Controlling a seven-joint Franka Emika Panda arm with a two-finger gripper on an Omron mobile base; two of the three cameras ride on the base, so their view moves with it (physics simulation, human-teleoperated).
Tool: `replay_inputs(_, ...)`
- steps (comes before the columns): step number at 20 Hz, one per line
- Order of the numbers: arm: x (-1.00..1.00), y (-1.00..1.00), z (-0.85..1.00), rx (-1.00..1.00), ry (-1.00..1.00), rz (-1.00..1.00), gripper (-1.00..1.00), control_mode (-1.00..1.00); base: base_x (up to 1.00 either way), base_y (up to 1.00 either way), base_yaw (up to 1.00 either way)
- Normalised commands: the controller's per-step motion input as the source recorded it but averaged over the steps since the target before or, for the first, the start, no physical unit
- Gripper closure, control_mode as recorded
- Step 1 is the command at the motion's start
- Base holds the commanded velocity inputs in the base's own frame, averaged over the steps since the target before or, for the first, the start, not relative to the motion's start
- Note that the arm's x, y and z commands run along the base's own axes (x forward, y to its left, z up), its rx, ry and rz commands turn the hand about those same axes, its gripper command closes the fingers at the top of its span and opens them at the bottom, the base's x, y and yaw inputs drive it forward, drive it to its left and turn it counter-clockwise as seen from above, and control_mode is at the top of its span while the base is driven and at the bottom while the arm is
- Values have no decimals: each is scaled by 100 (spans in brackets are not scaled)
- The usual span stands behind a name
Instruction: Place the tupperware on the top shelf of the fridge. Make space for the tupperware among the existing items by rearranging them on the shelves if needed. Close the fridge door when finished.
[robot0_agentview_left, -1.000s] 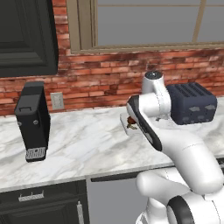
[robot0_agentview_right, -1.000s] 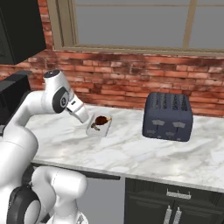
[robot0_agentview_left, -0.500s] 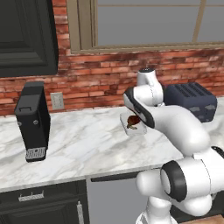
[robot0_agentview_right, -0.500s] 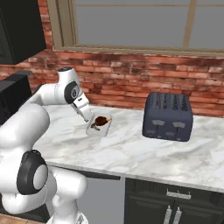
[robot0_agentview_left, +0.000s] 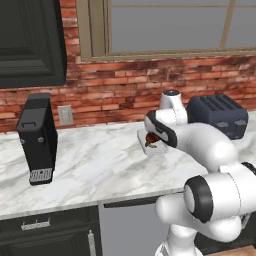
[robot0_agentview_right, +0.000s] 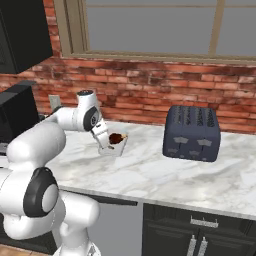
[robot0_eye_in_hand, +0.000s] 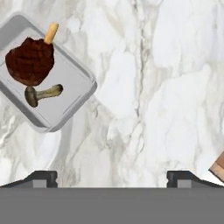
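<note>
Fingers spread wide, empty, hovering over the marble table. Tupperware flat on that table, off to one side of the tips, apparently untouched. Toaster well apart, by the brick wall.

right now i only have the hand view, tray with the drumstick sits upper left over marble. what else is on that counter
Observer: A dark blue toaster stands on the counter to the right of the tupperware, against the brick wall.
Operator: anything on the other side
Observer: Yes, a tall black coffee machine stands at the far left of the counter, well apart from the tupperware.
Operator: is the gripper touching the tray
Observer: In the right base view the gripper hangs just left of the tupperware with its jaws spread wide and nothing between them; whether it touches the rim, I cannot tell.
</note>
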Motion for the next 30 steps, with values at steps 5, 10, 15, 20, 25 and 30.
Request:
replay_inputs(5, 0, -20, -31, 10, -5, 0, -100, -100, 0, 0, 0)
replay_inputs(10, 10, -2, -14, 5, 0, 0, -100, -100, 0, 0, 0)
replay_inputs(15, 27, 0, -16, 4, 0, 0, -100, -100, 0, 0, 0)
replay_inputs(20, 27, 0, -20, 3, 0, 0, -100, -100, 0, 0, 0)
replay_inputs(25, 28, 0, -21, 2, 0, 0, -100, -100, 0, 0, 0)
replay_inputs(30, 29, 0, -26, 1, 0, 0, -100, -100, 0, 0, 0)
